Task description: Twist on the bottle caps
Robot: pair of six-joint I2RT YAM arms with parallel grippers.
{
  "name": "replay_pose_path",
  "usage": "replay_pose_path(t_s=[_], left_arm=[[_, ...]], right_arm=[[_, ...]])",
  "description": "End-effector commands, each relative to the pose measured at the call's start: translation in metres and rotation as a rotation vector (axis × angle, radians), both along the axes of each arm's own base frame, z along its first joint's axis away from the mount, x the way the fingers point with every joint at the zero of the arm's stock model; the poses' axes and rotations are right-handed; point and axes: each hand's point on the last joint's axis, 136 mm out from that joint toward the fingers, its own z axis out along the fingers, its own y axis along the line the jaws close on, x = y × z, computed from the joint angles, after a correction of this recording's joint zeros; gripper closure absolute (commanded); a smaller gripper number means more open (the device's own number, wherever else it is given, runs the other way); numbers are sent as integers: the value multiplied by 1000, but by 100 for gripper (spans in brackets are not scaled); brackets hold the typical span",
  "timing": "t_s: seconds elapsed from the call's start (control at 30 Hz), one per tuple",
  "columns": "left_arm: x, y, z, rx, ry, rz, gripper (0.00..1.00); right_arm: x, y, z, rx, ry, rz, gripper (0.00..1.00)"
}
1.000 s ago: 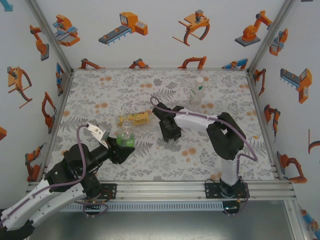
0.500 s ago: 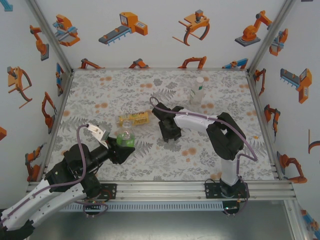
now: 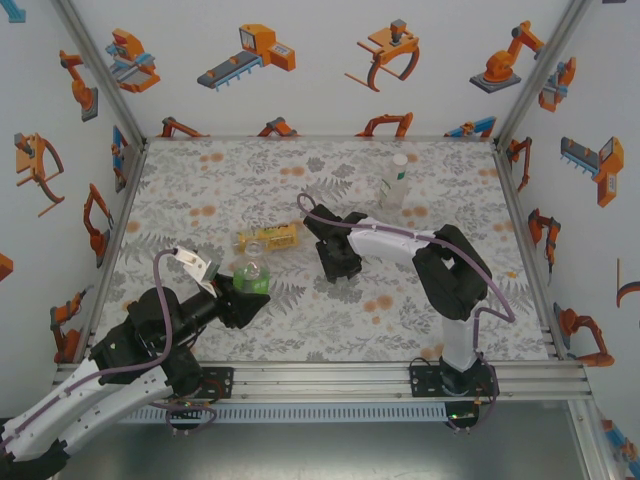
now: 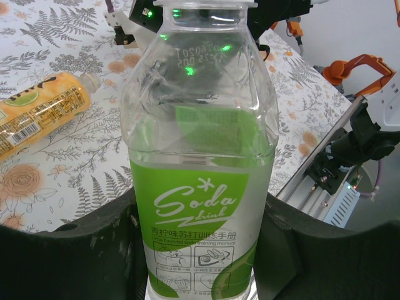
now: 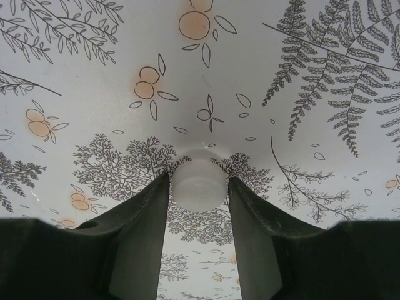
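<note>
The left tool (image 3: 243, 291) is closed around the lower body of the green-labelled bottle (image 3: 251, 277), holding it upright near the front left of the fern-and-flower patterned desk (image 3: 200, 190). In the left wrist view, the tool's dark fingers (image 4: 94, 250) press against both sides of the bottle's green label. Just behind it, the yellow bottle (image 3: 268, 239) lies on its side on the desk, its neck pointing right in the top view. Near the middle of the desk, the right tool (image 3: 341, 270) points down at the surface. In the right wrist view, its two fingertips (image 5: 159, 187) pinch the pale cap (image 5: 197, 187) between them, with the cap sitting against the desk. The tall clear bottle (image 3: 396, 180) stands upright toward the far right, well apart from both arms.
</note>
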Motion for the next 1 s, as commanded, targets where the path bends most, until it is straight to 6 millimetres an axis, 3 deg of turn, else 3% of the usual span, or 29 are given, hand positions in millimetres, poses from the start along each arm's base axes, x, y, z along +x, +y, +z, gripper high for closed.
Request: replay_pose_path(t_s=[0.0, 0.43, 0.73, 0.97], left_arm=[[1, 3, 9, -32, -16, 11, 100], [1, 3, 4, -14, -9, 12, 100], [-5, 2, -1, 49, -61, -30, 100], [-20, -21, -15, 231, -106, -211, 100]], right_arm=[[2, 5, 4, -5, -14, 29, 58], [3, 3, 14, -5, -27, 27, 67], [-5, 0, 53, 62, -62, 27, 70], [-25, 8, 97, 223, -74, 97, 71]])
